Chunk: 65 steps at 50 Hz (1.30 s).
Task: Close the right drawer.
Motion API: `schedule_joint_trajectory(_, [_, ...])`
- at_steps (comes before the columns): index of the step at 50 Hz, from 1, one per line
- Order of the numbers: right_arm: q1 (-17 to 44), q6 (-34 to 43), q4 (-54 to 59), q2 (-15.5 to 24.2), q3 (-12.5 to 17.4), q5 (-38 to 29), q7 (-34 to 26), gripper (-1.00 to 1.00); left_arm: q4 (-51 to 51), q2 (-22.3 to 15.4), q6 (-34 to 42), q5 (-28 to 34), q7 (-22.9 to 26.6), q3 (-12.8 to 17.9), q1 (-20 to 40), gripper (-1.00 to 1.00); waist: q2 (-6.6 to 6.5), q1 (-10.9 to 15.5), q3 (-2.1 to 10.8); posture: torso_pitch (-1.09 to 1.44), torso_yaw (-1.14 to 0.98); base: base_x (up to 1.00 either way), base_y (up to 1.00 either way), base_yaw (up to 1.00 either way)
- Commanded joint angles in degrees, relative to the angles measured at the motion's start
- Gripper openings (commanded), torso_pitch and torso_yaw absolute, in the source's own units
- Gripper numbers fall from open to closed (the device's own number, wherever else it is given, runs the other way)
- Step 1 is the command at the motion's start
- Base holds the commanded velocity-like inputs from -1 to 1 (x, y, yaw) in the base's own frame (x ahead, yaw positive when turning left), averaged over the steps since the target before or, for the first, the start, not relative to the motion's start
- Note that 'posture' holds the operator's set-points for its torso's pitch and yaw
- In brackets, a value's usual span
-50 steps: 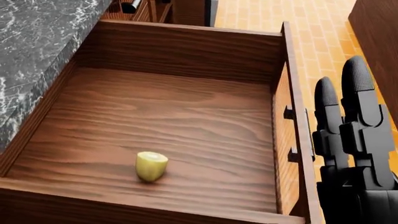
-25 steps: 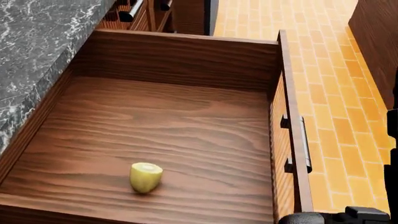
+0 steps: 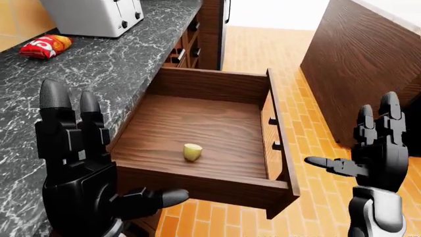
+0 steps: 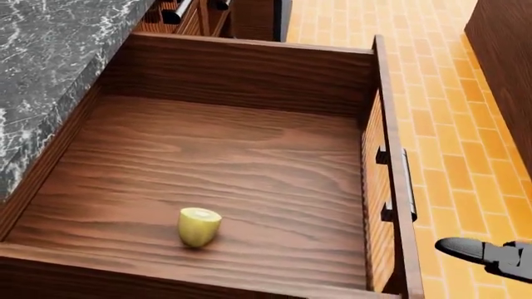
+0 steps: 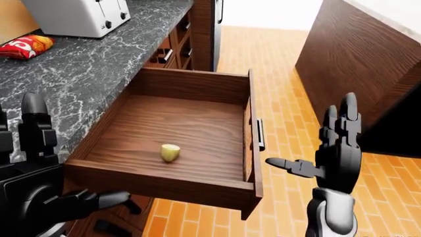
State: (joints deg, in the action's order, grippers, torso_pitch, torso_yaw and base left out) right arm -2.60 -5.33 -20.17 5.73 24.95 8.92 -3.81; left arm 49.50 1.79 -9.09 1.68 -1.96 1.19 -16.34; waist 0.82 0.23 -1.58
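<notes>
**Drawer wide open, both hands apart from it**

The drawer (image 3: 204,133) is pulled all the way out from under the dark stone surface (image 3: 98,64). Half a second ago, only a bit of black hand showed at the bottom of the head view. Now one fingertip of the right hand (image 5: 335,153) pokes in at the bottom right, and the whole picture has shifted a little. A second ago, that hand stood tall just beside the drawer's handle (image 4: 405,187).

The right hand is open, fingers up, thumb pointing at the drawer, not touching it. The left hand (image 3: 79,163) is open too, held up by the surface edge.

A small yellow piece of fruit (image 4: 199,226) lies inside on the smooth brown wood. A red snack bag (image 3: 45,46) and a grey toaster (image 3: 95,16) sit on the speckled surface. The floor (image 3: 263,49) is orange brick
</notes>
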Motion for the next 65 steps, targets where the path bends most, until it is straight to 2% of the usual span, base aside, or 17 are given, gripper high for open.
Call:
schedule_joint_trajectory(1, [1.43, -5.13, 0.8, 1.47, 0.91, 0.14, 0.75, 1.0, 1.88, -0.07, -1.3, 0.02, 0.05, -0.15, 0.4, 1.0, 0.23, -0.06, 0.75, 0.0, 0.0, 0.0, 0.0, 0.0])
schedule_joint_trajectory(5, [3.17, -11.8, 13.64, 3.64, 1.41, 0.57, 1.47, 1.0, 1.74, -0.1, -1.51, -0.02, 0.12, -0.14, 0.29, 1.0, 0.21, -0.06, 0.66, 0.0, 0.0, 0.0, 0.0, 0.0])
schedule_joint_trajectory(13, [6.08, -24.24, 36.35, 7.75, -0.08, 1.63, 2.87, 1.0, 1.6, -0.06, -1.46, -0.07, 0.18, -0.07, 0.4, 1.0, 0.51, -0.12, 0.92, 0.0, 0.0, 0.0, 0.0, 0.0])
schedule_joint_trajectory(23, [13.3, -37.61, 64.76, 11.12, -5.4, 2.6, 3.81, 1.0, 1.65, -0.05, -1.41, -0.15, 0.17, -0.07, 0.43, 1.0, 0.56, -0.22, 1.15, 0.0, 0.0, 0.0, 0.0, 0.0])
schedule_joint_trajectory(26, [14.99, -39.5, 69.92, 11.56, -7.2, 3.1, 3.92, 1.0, 1.64, -0.07, -1.42, -0.12, 0.12, -0.1, 0.44, 1.0, 0.63, -0.15, 1.31, 0.0, 0.0, 0.0, 0.0, 0.0])
schedule_joint_trajectory(29, [15.33, -39.35, 70.91, 12.0, -8.15, 3.39, 3.97, 1.0, 1.73, -0.08, -1.3, -0.21, 0.11, -0.06, 0.47, 1.0, 0.68, -0.03, 1.39, 0.0, 0.0, 0.0, 0.0, 0.0])
schedule_joint_trajectory(38, [18.55, -40.85, 75.99, 13.08, -10.99, -2.43, 5.73, 1.0, 1.85, -0.08, -1.05, -0.36, 0.05, 0.01, 0.55, 1.0, 0.88, 0.19, 1.4, 0.0, 0.0, 0.0, 0.0, 0.0])
schedule_joint_trajectory(53, [21.46, -41.16, 77.68, 13.75, -12.92, -9.32, 8.35, 1.0, 1.86, -0.07, -0.93, -0.54, 0.09, -0.02, 0.56, 1.0, 1.25, 0.53, 1.23, 0.0, 0.0, 0.0, 0.0, 0.0])
schedule_joint_trajectory(60, [22.62, -39.45, 75.66, 13.88, -14.04, -14.53, 10.4, 1.0, 1.88, -0.06, -0.91, -0.59, 0.12, 0.04, 0.57, 1.0, 1.43, 0.67, 1.07, 0.0, 0.0, 0.0, 0.0, 0.0])
schedule_joint_trajectory(65, [23.3, -38.28, 75.01, 13.79, -13.97, -15.43, 10.28, 1.0, 1.77, -0.05, -1.0, -0.57, 0.13, -0.05, 0.51, 1.0, 1.61, 0.7, 1.0, 0.0, 0.0, 0.0, 0.0, 0.0])
